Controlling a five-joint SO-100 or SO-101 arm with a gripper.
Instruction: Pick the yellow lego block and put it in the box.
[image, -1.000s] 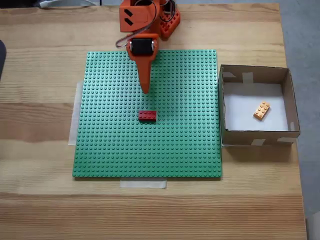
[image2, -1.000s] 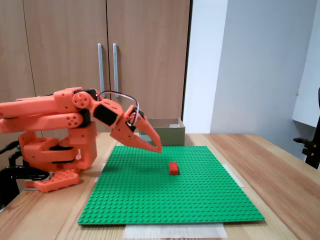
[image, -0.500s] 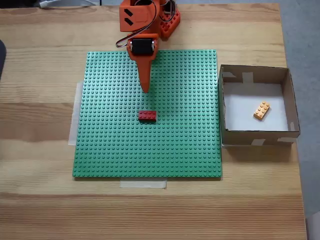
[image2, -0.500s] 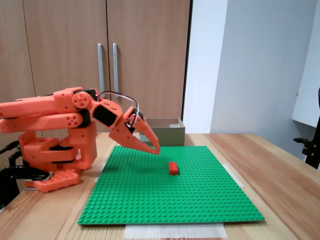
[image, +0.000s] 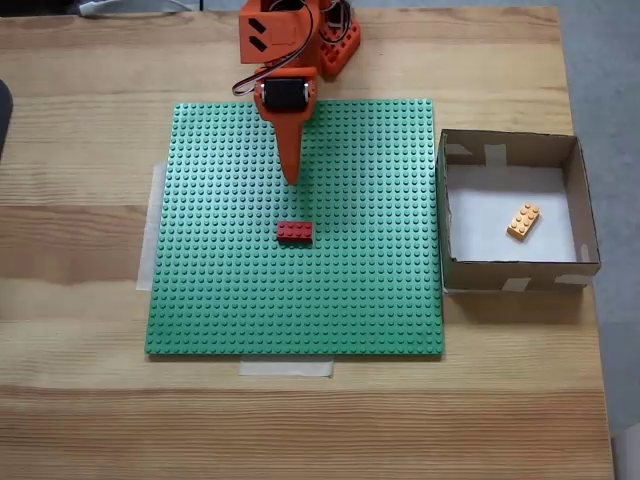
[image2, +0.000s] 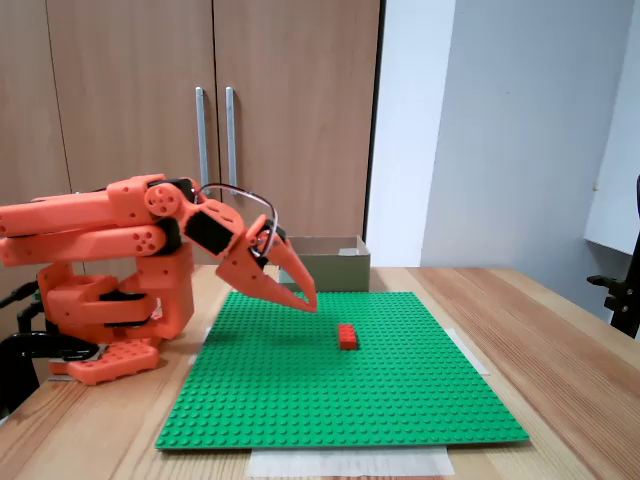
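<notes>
Yellow-orange and small, the 2x4-stud plastic lego block (image: 523, 220) lies tilted on the white bottom of the square brown cardboard box (image: 510, 274), well apart from the orange pincer (image: 291, 178), which hangs clenched and empty above the green studded baseplate (image: 220, 300) on the wooden tabletop (image: 80, 400). 1 red brick (image: 294, 231) sits near the pincer's tip. From the side, the box (image2: 338, 268) is partly hidden behind the pincer (image2: 309, 303), and its contents cannot be seen.

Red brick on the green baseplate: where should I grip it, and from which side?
Come straight down on the red brick and pinch its two long sides. It lies flat, long axis left-right in the top-down fixed view, with bare baseplate all around. The gripper looks shut, so open first.
</notes>
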